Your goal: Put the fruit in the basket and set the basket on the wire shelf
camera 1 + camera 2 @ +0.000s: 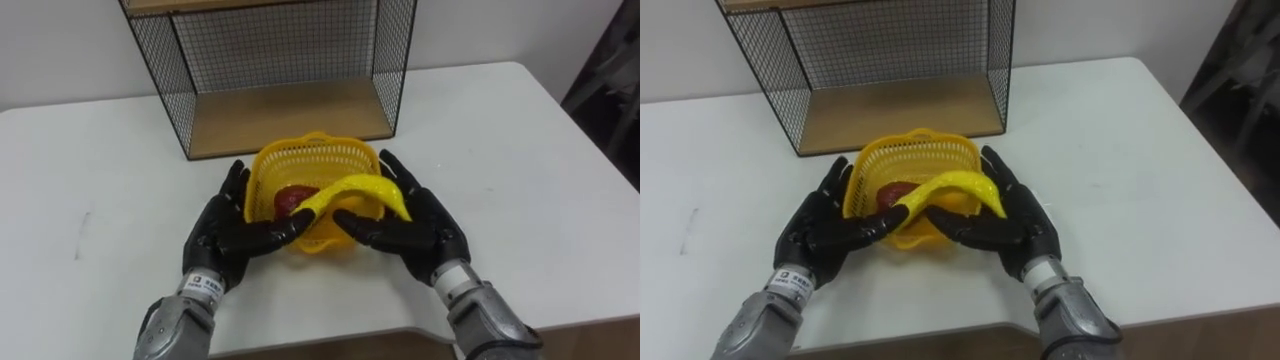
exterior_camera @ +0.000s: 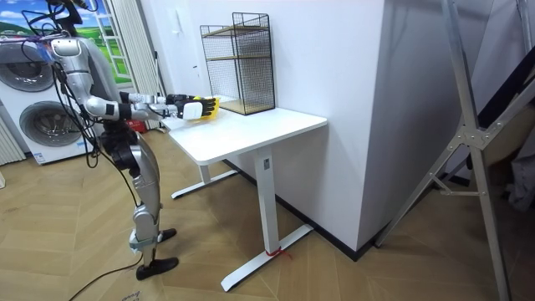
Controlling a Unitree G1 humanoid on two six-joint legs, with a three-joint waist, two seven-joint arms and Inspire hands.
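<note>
Stands at the near edge of the table, holding the basket between left hand and right hand: flat palms pressed on its 2 sides, fingers straight along the walls, thumbs reaching across the near wall. Carries 3 fruits inside: a banana arching over the near rim above the thumbs, a red fruit low behind it, and an orange one under the banana. Faces the shelf just beyond, on the same table.

Judged risks:
- Could lose the banana on any forward tilt, perched half over the rim rather than settled down inside.
- Could let the basket slide out, gripped by side pressure alone, with nothing hooked under or round it.
- Could buckle the thin walls if squeezed harder to make up for that.
- Could catch the rim on the wire frame if brought in too high or off to 1 side.

Finds no readable writing or brand on basket, shelf or table.
</note>
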